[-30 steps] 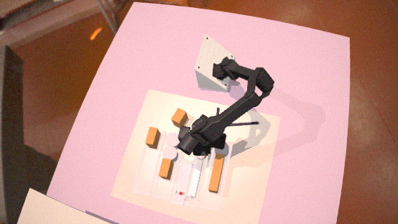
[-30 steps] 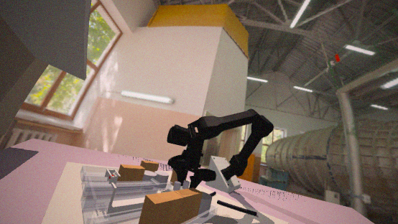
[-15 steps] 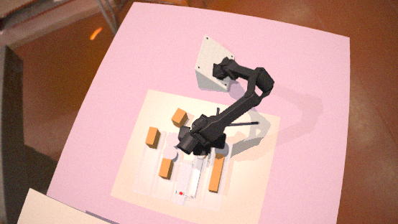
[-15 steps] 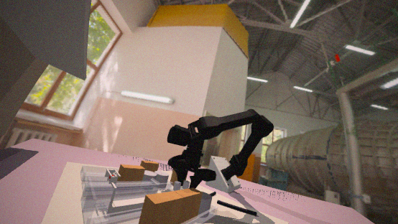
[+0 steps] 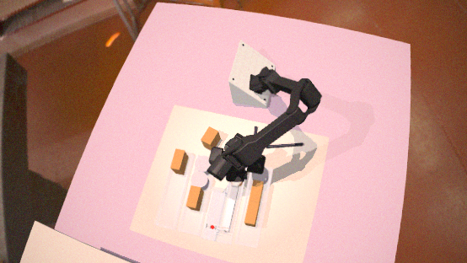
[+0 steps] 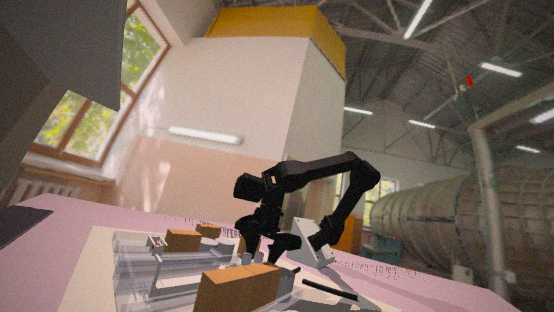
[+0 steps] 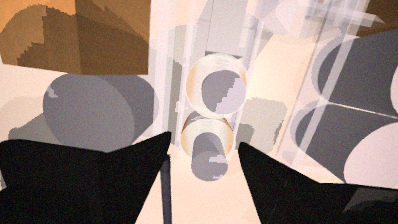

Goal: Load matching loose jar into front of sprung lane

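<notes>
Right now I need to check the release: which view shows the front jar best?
The wrist view: the front jar stands apart from both fingers, with the rear jar behind it. In the top view the arm hides it. The exterior view shows only a sliver below the gripper.

The black arm bends down over clear lanes on the pink table, its tool spread above a small jar, orange boxes nearby
</notes>
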